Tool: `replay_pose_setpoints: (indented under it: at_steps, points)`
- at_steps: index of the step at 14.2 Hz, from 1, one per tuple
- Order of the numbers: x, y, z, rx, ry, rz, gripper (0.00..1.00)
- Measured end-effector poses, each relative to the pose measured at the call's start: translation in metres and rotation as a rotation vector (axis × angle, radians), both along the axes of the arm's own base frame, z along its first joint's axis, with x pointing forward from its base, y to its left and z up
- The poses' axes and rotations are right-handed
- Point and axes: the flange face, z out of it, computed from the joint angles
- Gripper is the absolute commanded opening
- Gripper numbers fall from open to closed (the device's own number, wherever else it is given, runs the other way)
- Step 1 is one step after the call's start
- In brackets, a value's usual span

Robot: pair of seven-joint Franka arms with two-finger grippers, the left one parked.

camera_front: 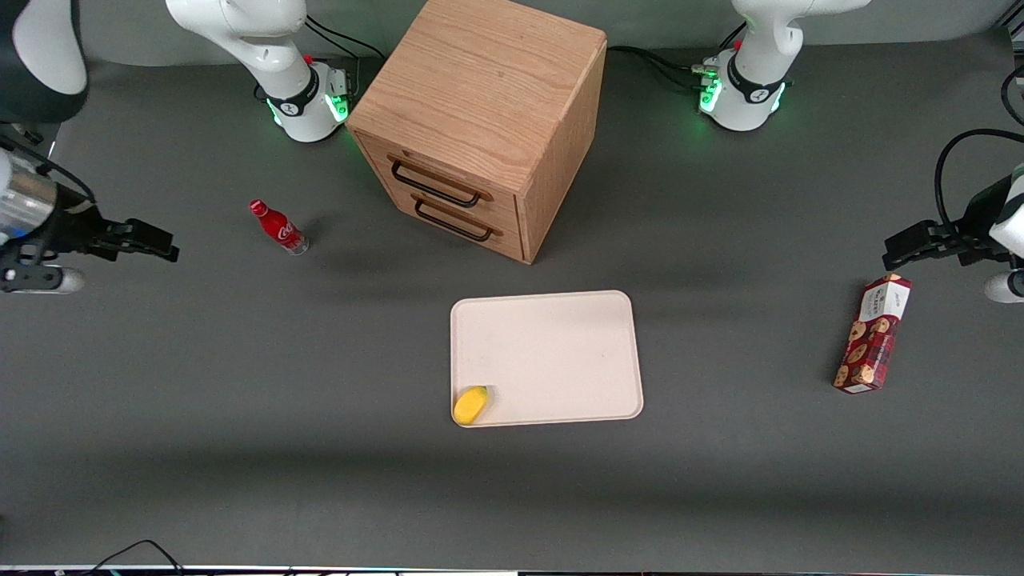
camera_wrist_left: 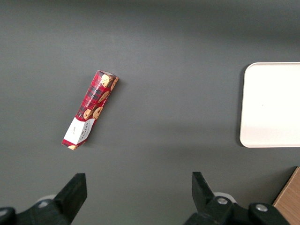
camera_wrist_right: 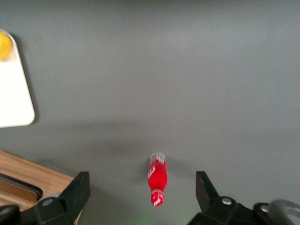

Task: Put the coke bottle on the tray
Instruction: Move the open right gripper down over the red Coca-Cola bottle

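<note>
Hovering my gripper (camera_wrist_right: 140,197) with jaws wide, framing the small red coke bottle (camera_wrist_right: 157,178) lying on its side on the grey desk (camera_front: 240,384), well apart from the cream-white rectangular tray (camera_front: 560,336).

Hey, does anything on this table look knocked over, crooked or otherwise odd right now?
Nothing looks spilled or damaged. The cookie box lies flat, askew on the table. The coke bottle lies apart from the tray, where a yellow object sits. The gripper hovers open beside the bottle.

The wooden drawer cabinet (camera_wrist_right: 18,180) was cut off by the right wrist frame's edge, as were the tray (camera_wrist_right: 14,93) and the end effector (camera_wrist_right: 140,199), whose fingers stood apart.
</note>
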Motion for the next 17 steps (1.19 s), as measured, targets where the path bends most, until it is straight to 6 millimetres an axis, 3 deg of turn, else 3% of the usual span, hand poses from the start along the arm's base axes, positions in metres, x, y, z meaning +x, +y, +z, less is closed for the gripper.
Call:
replay_pose_setpoints:
  at_steps: [8,12,15,17]
  points:
    - [-0.100,0.015,-0.102,-0.032,0.001,0.009,1.00]
    - [-0.130,0.043,-0.169,-0.062,0.009,0.022,1.00]
    - [-0.154,0.042,-0.208,-0.075,0.037,0.030,1.00]
    - [-0.164,0.037,-0.222,-0.092,0.059,0.038,1.00]
